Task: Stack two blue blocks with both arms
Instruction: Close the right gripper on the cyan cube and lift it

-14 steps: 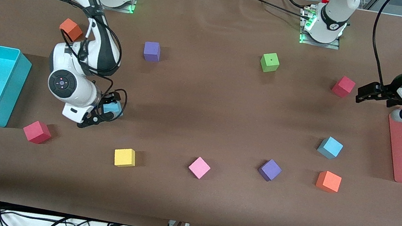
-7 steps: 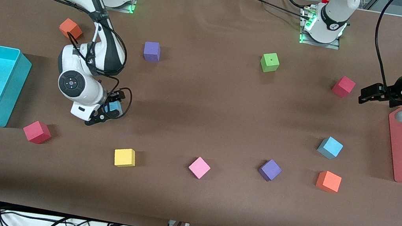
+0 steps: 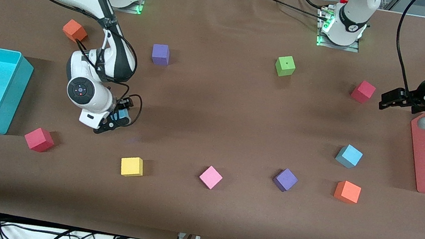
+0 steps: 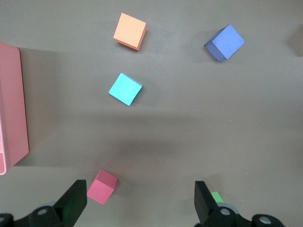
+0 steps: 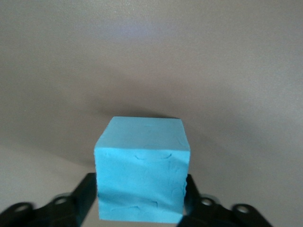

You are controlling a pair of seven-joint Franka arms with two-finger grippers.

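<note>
I have one blue block (image 3: 123,114) between the closing fingers of the right gripper (image 3: 116,118), and the right wrist view shows why the coming grip looks sound to me: a black finger stands beside each of two facing sides of the cube (image 5: 141,176), squarely and low down, so its underside will be free to land on something. In that view the brown table (image 3: 215,103) seems to sit below the cube with a soft shadow under it, but I judge it not yet lifted. The right arm reaches down from its base, elbow bent, wrist turned so the gripper points at the table toward the right arm's end, with the cyan bin (image 3: 14,94) off to one side of it. The second blue block (image 3: 349,156) rests on the table well apart from this gripper, toward the left arm's end, with an orange block (image 3: 347,191) just beside it. The left gripper (image 3: 388,100) hangs spread and empty above the table next to the pink tray (image 3: 417,146), waiting; its wrist camera looks down on that free block (image 4: 125,89).
</note>
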